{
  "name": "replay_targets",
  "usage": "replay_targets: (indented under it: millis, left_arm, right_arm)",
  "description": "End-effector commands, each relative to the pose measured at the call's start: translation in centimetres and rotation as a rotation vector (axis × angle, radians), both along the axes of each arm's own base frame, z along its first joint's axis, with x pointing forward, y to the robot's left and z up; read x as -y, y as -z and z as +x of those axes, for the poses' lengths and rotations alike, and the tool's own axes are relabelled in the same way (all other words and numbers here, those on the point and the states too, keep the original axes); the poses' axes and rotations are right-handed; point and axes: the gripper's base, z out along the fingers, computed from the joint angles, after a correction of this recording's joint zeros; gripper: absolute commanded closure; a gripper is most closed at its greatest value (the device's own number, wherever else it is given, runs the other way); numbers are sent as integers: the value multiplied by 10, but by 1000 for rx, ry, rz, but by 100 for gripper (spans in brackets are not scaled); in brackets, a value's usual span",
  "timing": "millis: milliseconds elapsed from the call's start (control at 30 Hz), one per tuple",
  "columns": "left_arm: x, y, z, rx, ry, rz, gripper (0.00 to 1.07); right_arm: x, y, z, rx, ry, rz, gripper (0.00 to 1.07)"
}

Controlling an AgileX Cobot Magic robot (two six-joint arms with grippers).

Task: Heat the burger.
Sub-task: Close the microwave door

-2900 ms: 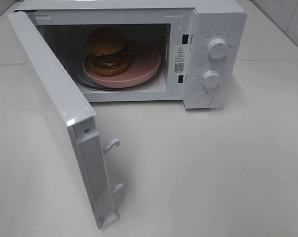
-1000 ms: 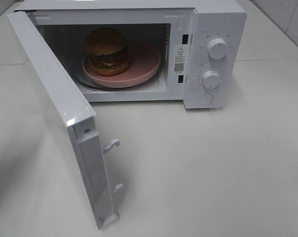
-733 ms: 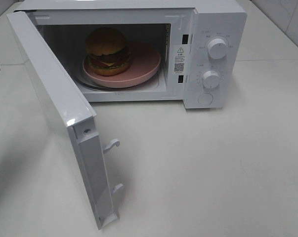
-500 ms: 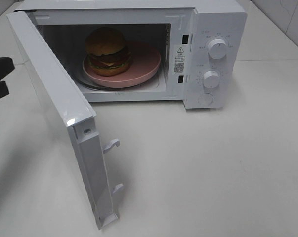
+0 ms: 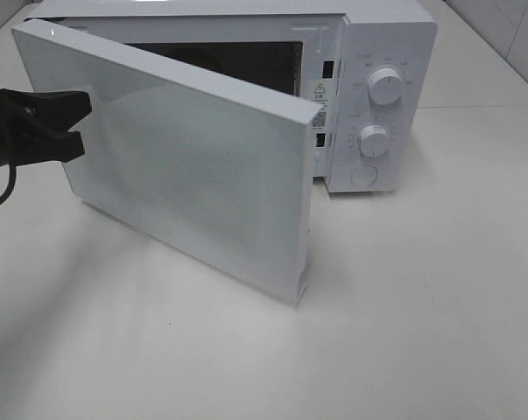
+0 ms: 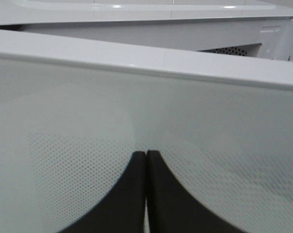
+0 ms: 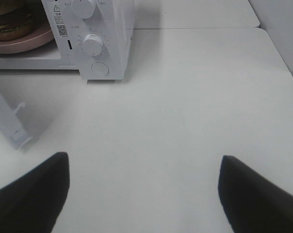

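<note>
Left gripper (image 6: 146, 153), fingers pressed together, touches the half-closed microwave door (image 5: 193, 166) with its tips.

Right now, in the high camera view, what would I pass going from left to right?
left gripper → door → knob panel

The burger (image 7: 9, 22) sits upright on a pink plate (image 7: 37, 41) inside the microwave (image 7: 110, 34). The right wrist view catches only its lower layers: dark patty, green lettuce and tan bottom bun. In the high view the door (image 5: 185, 157) hides it.
</note>
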Motion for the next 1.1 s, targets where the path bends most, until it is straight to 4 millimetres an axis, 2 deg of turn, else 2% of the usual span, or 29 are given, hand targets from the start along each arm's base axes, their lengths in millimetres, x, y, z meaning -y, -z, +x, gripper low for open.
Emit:
replay_targets:
  millis: [33, 100, 533, 933, 1100]
  left_arm:
    - [4, -2, 2, -3, -8, -5, 107]
    - [15, -1, 4, -6, -5, -13, 107]
    - [48, -1, 12, -29, -13, -33, 107]
    - [94, 2, 38, -52, 12, -49, 107]
    - [108, 1, 47, -60, 12, -56, 107]
  right_arm:
    - [0, 0, -4, 38, -1, -4, 33]
    - [0, 0, -4, 38, -1, -4, 33]
    - [0, 0, -4, 38, -1, -4, 33]
    - [0, 0, -4, 38, -1, -4, 33]
    - [0, 0, -4, 38, -1, -4, 33]
